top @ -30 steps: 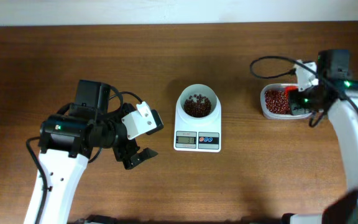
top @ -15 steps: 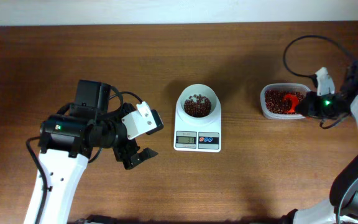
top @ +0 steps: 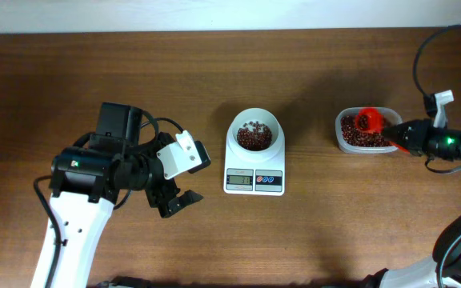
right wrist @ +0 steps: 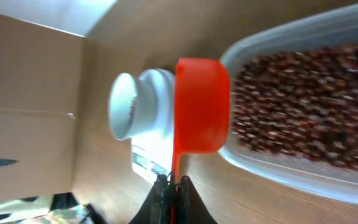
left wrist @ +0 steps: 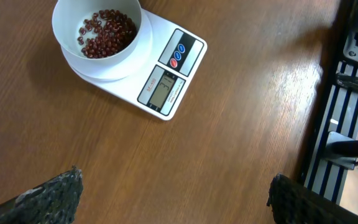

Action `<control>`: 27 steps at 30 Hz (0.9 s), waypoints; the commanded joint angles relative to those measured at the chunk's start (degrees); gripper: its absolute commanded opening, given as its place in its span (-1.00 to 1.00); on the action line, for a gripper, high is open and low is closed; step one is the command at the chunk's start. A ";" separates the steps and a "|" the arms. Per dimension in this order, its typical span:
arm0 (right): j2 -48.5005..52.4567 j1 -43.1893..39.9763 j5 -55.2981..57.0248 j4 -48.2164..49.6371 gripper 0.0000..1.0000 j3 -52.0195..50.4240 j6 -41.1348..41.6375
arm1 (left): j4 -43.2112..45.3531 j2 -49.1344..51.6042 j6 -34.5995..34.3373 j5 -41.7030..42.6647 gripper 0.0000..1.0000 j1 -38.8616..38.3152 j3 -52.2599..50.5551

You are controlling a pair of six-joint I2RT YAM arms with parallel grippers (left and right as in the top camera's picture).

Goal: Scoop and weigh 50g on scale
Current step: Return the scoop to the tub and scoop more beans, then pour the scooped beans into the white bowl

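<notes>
The scale (top: 254, 181) stands mid-table, and its round white bowl (top: 254, 132) holds a small heap of red beans. The left wrist view shows the scale (left wrist: 166, 68) too. A red scoop (top: 366, 122) hovers over the clear tub (top: 337, 138) of red beans at the right. My right gripper (top: 401, 134) is shut on the scoop's handle. In the right wrist view the scoop (right wrist: 202, 106) hangs at the tub's (right wrist: 291, 171) end, with the scale (right wrist: 143, 112) behind and my gripper (right wrist: 174, 182) pinching the thin handle. My left gripper (top: 181, 200) stands open and empty above bare table left of the scale, its jaws (left wrist: 176, 179) wide apart.
A black cable (top: 422, 56) loops above the right arm at the table's right edge. Metal framing (left wrist: 353, 106) lies beyond the table edge in the left wrist view. A cardboard panel (right wrist: 30, 112) shows on the left in the right wrist view.
The right gripper has turned in place, now reaching in from the side with the scoop held over the tub. The left arm has not moved.
</notes>
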 commanded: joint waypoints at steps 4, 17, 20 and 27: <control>0.31 11.61 -9.84 0.22 -0.92 -0.07 -2.10 | 0.09 -0.13 0.46 1.03 0.98 0.24 -0.28; 0.31 43.25 24.55 25.20 -0.92 -0.07 3.67 | 0.09 -0.13 0.46 1.03 0.98 0.22 -0.28; -0.07 46.80 29.57 25.53 -0.92 -0.04 2.19 | 0.09 -0.13 0.46 1.03 0.98 0.24 -0.28; -7.34 55.25 50.73 24.44 -0.92 0.07 2.21 | 0.09 -0.13 0.46 1.03 0.98 0.22 -0.28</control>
